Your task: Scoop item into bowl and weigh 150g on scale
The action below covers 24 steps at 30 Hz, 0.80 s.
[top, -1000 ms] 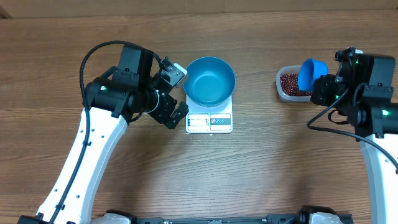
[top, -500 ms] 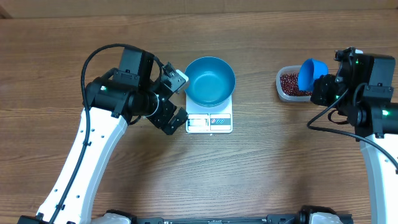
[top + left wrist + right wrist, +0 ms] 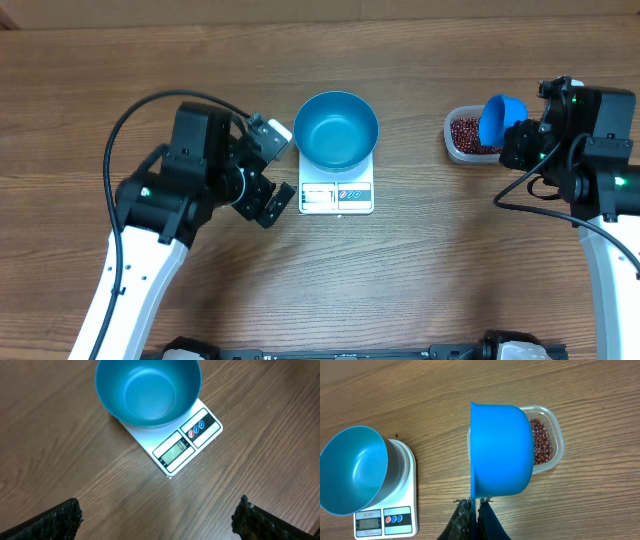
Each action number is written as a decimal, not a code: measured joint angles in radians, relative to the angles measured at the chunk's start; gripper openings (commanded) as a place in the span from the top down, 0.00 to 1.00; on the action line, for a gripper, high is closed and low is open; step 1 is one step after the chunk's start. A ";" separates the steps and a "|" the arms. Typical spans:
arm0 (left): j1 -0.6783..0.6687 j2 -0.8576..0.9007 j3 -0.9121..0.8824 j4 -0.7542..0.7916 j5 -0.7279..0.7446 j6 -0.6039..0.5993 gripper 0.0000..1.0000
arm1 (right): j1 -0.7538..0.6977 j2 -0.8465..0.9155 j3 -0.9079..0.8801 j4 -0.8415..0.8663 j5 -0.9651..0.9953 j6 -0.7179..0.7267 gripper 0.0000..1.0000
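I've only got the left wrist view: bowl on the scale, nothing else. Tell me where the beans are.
Observer: The beans are in a clear tub on the table, off to the right of the scale and not touching it.
Operator: Report the right arm.
Observer: Its jaws are shut on a blue scoop, held tipped on its side above the tub.
Operator: Say whether the scoop is loaded.
Observer: From overhead its open mouth shows bare blue. I can see no beans in it.
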 measured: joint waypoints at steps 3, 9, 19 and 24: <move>0.000 0.002 -0.035 0.009 0.000 -0.016 0.00 | 0.000 0.000 0.000 0.000 0.000 0.000 0.96; 0.000 0.004 -0.042 0.037 0.005 -0.018 0.00 | 0.000 0.000 0.000 0.000 0.000 0.000 0.96; 0.000 0.004 -0.042 0.042 0.005 -0.019 0.00 | 0.000 0.000 0.000 0.000 0.000 0.000 0.96; 0.000 0.004 -0.042 0.072 0.005 -0.022 0.00 | 0.000 0.000 0.000 0.000 0.000 0.000 0.96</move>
